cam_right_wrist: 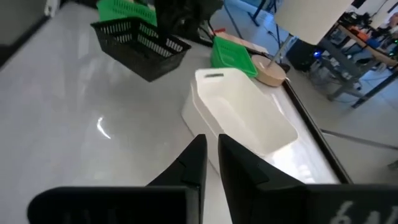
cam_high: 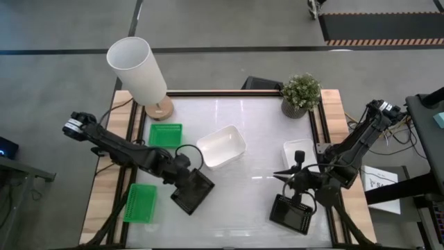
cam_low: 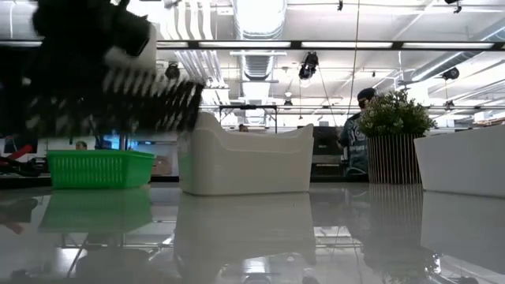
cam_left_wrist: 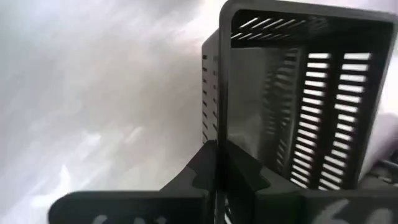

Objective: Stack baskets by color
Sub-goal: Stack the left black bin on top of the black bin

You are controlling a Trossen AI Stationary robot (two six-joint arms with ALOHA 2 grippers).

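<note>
The black basket at the table's front left is clamped by its rim in the left gripper. The right gripper, fingers nearly closed and empty, hovers by another black basket. Green and white baskets lie apart, unstacked; sorting has barely begun.

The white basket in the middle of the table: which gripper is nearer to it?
Left. The left gripper, shut on a black basket, sits just beside the middle white basket. The right gripper is farther off, above another black basket toward the right edge.

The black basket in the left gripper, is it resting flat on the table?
No, the black basket hangs tilted above the table, clamped by the left gripper.
</note>
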